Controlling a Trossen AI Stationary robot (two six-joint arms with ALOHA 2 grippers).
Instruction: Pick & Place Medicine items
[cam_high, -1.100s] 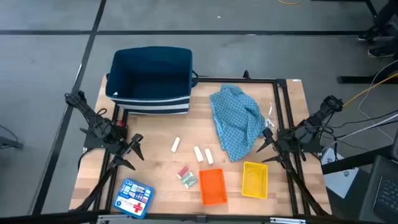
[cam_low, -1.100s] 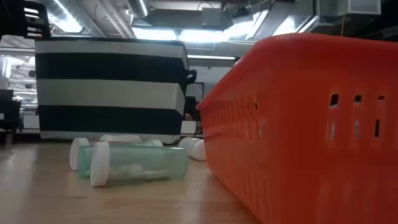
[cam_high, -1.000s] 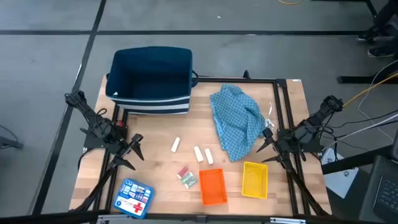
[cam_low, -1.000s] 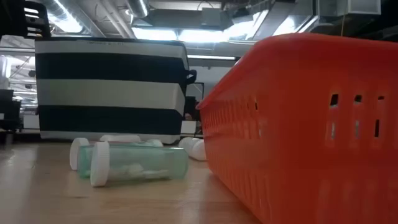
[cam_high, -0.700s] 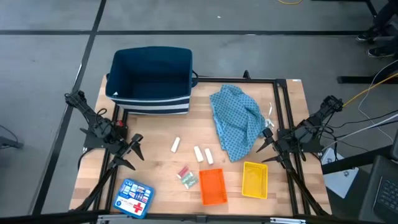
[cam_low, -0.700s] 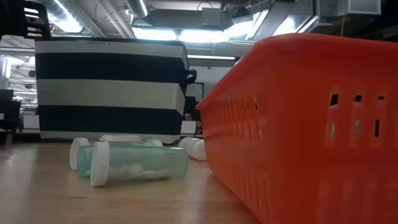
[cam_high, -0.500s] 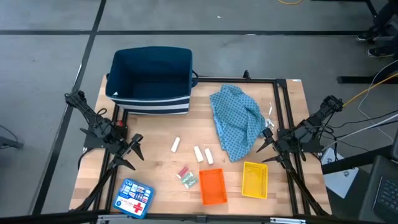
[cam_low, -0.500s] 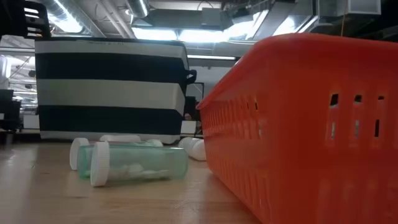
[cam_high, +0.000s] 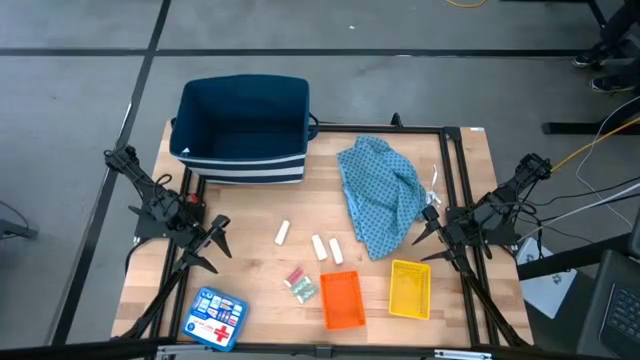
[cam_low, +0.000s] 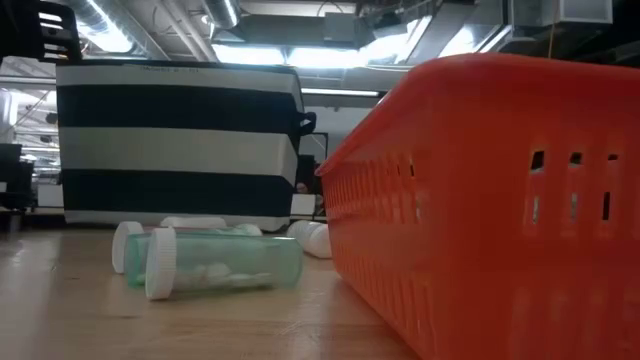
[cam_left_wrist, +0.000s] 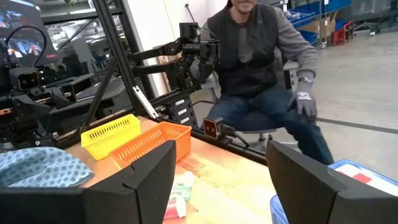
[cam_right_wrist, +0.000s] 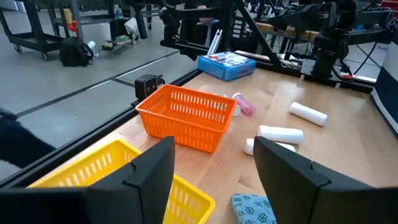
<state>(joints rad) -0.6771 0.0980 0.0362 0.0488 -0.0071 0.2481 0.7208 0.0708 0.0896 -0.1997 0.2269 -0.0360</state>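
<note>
Three white medicine sticks (cam_high: 282, 232), (cam_high: 319, 247), (cam_high: 336, 250) lie on their sides on the wooden table. Tiny red and greenish items (cam_high: 298, 283) lie just left of the orange tray (cam_high: 341, 299). The low view shows the greenish one as a capped vial (cam_low: 215, 265) on its side. My left gripper (cam_high: 215, 241) hovers open at the table's left, apart from the sticks. My right gripper (cam_high: 428, 227) hovers open at the right, beside the blue patterned cloth (cam_high: 385, 195). In the right wrist view the sticks (cam_right_wrist: 281, 132) lie beyond the open fingers (cam_right_wrist: 149, 180).
A yellow tray (cam_high: 410, 288) sits right of the orange one. A navy striped bin (cam_high: 243, 128) stands at the far edge. A flat blue box with a red cross (cam_high: 216, 318) lies near the front left corner. A person (cam_left_wrist: 267, 62) sits beyond the table in the left wrist view.
</note>
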